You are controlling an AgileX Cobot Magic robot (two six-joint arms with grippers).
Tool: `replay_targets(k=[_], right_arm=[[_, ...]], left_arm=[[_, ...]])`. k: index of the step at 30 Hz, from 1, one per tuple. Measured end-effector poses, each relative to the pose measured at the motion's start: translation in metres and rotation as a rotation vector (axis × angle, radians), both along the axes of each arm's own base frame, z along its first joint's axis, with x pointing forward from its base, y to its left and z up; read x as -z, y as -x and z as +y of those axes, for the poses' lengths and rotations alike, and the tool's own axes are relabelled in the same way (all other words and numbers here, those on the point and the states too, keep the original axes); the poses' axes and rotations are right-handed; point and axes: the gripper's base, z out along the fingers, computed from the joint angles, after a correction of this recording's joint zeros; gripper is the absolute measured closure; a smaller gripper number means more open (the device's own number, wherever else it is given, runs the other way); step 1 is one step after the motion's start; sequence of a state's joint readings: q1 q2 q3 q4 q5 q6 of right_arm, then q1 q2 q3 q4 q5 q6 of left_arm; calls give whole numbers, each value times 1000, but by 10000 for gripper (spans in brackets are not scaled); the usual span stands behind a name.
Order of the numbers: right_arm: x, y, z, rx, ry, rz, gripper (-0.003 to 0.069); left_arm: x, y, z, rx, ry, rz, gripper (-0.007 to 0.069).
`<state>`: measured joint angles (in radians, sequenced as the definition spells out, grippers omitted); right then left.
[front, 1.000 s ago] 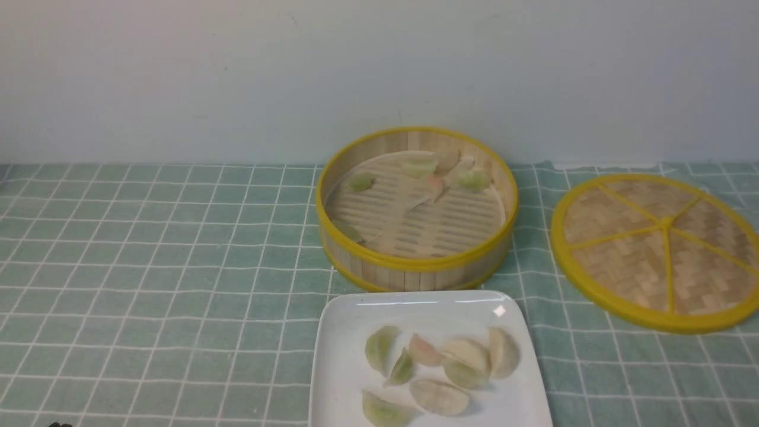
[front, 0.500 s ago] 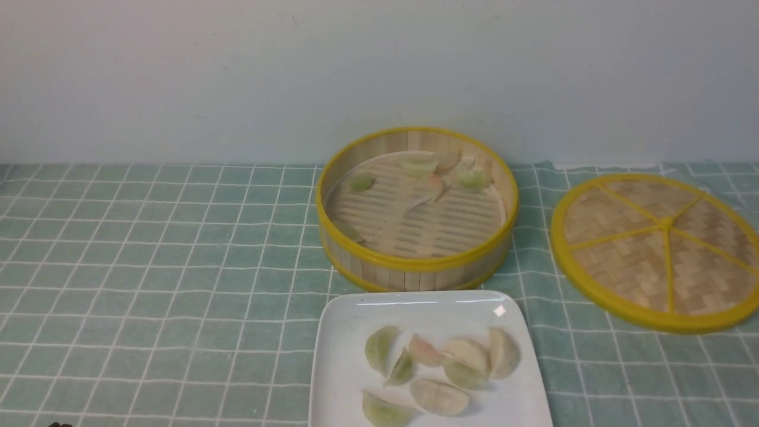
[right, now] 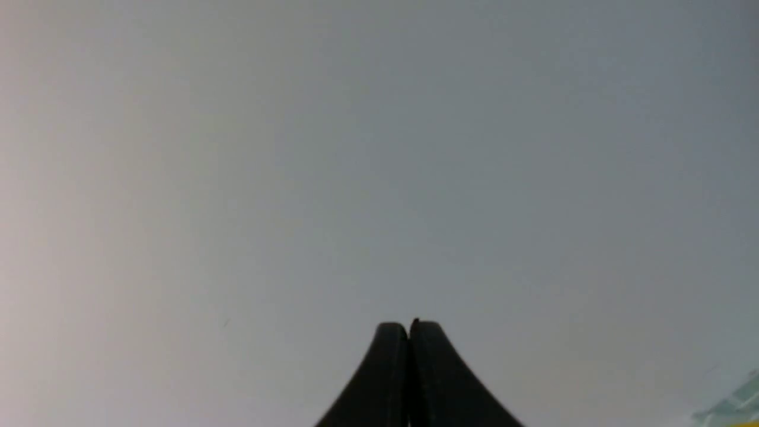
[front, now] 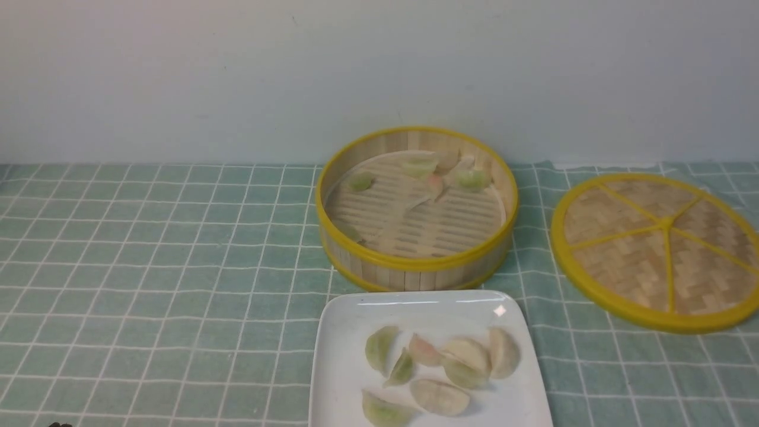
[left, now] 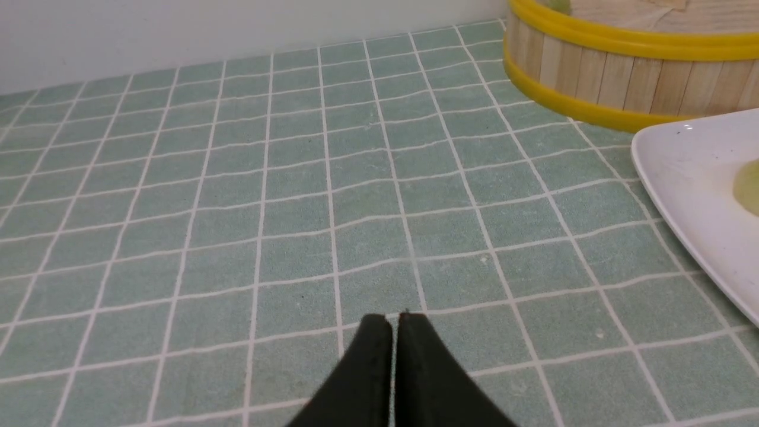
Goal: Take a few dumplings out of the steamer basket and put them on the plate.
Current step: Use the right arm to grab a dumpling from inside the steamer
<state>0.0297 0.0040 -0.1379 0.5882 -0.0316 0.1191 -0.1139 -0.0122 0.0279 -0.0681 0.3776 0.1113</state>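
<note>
Pressing tip to tip, the left gripper (left: 394, 320) has its jaws together with nothing between them, over bare green checked cloth (left: 237, 178). In its wrist view the plate (left: 688, 172) edge is near, off to one side, with the basket (left: 622, 77) wall just past it. The right gripper (right: 409, 326) also has its jaws together and empty. It faces a plain grey wall (right: 296, 148), with only a sliver of cloth and a speck of yellow in the corner of that view. Neither gripper is clear in the front view, and both are well apart from the food. The plate (front: 344, 332) is white and square, at the near middle of the table, cut off by the lower edge. It sits just in front of the basket (front: 415, 267), almost touching it. About eight dumplings (front: 465, 356) lie on the plate, green, pink and cream, bunched close, some touching or overlapping. A handful more dumplings (front: 472, 179) are in the basket, mostly by its far wall. One green one is apart on the left, and another seems tucked at the near-left wall, but that is hard to tell. The pale liner (front: 415, 219) on the basket floor is partly folded up. The woven lid (front: 658, 249) lies flat on the cloth to the right of the basket, apart from it, its right edge cut off.
</note>
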Motion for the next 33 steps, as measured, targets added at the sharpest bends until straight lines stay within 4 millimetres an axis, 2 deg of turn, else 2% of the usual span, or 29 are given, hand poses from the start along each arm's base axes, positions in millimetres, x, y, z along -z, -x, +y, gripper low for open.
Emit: replay_targets(k=[1, 2, 4, 8, 11, 13, 15, 16, 18, 21, 22, 25, 29, 30, 31, 33], right_arm=[[-23, 0, 9, -78, 85, 89, 673], [-25, -1, 9, -86, 96, 102, 673], [-52, -10, 19, -168, 240, 292, 673], [-77, -42, 26, -274, 498, 607, 673], [-91, -86, 31, -393, 644, 795, 673], [-96, -103, 34, -434, 683, 823, 673], [-103, -138, 39, -507, 744, 841, 673], [-103, -144, 40, -516, 757, 842, 673], [-104, -183, 46, -588, 793, 841, 673], [-105, -224, 58, -659, 838, 835, 672], [-105, -231, 63, -677, 850, 835, 672], [-99, -266, 86, -739, 910, 837, 671], [-81, -313, 125, -809, 1027, 859, 669], [-83, -313, 126, -808, 1033, 851, 669], [-75, -331, 139, -826, 1065, 867, 664], [-67, -348, 151, -844, 1106, 883, 650]], left_arm=[[0, 0, 0, 0, 0, 0, 631], [0, 0, 0, 0, 0, 0, 631], [0, 0, 0, 0, 0, 0, 631], [0, 0, 0, 0, 0, 0, 631], [0, 0, 0, 0, 0, 0, 631], [0, 0, 0, 0, 0, 0, 631], [0, 0, 0, 0, 0, 0, 631], [0, 0, 0, 0, 0, 0, 631], [0, 0, 0, 0, 0, 0, 631], [0, 0, 0, 0, 0, 0, 631], [0, 0, 0, 0, 0, 0, 631], [0, 0, 0, 0, 0, 0, 631], [0, 0, 0, 0, 0, 0, 631], [0, 0, 0, 0, 0, 0, 631], [0, 0, 0, 0, 0, 0, 631], [0, 0, 0, 0, 0, 0, 631]])
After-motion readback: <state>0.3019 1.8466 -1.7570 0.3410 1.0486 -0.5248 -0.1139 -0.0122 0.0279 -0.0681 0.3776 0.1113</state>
